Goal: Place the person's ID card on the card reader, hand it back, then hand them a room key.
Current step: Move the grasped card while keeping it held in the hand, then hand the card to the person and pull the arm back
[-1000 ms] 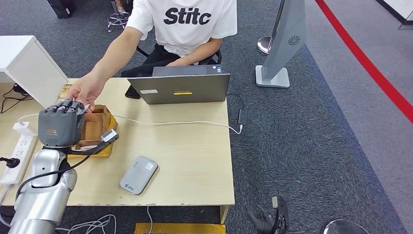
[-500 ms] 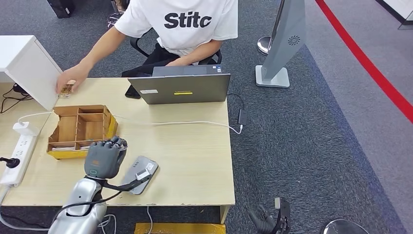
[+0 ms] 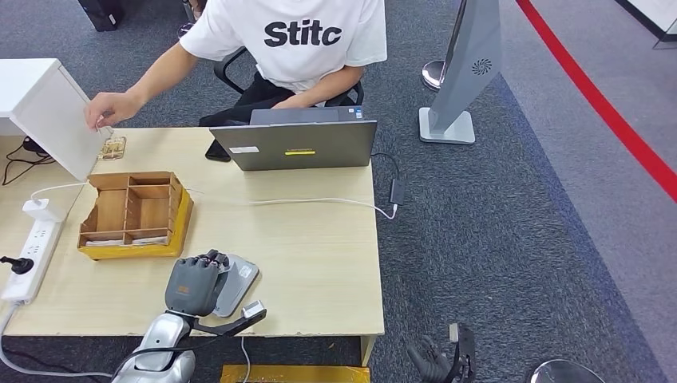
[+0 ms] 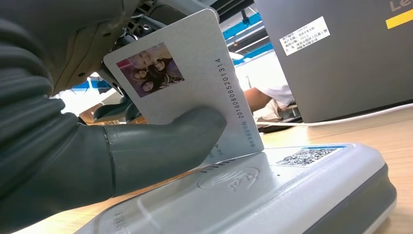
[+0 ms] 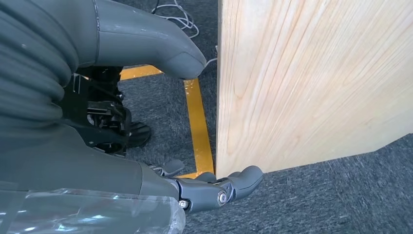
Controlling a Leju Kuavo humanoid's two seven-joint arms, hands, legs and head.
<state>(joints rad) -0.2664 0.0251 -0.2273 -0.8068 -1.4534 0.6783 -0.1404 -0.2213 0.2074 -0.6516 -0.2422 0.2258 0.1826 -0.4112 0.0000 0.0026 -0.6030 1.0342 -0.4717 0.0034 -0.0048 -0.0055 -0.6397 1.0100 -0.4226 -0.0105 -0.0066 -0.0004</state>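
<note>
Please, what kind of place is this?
Probably a mock reception desk in an office or lab: a wooden table with a card reader, a laptop, grey carpet, and a seated person.

The head view looked forward and down from high on the robot at the wooden table [image 3: 319, 247], taking in the person [image 3: 295, 48] seated across it and the carpet to the right. The left wrist view sat very close behind the left hand [image 4: 73, 126], low at the tabletop, facing the laptop [image 4: 341, 53]; it shared the card reader [image 3: 235, 283] and laptop with the head view. The right wrist view hung beside the right hand [image 5: 97, 161], looking along the table's side panel at the carpet.
</note>
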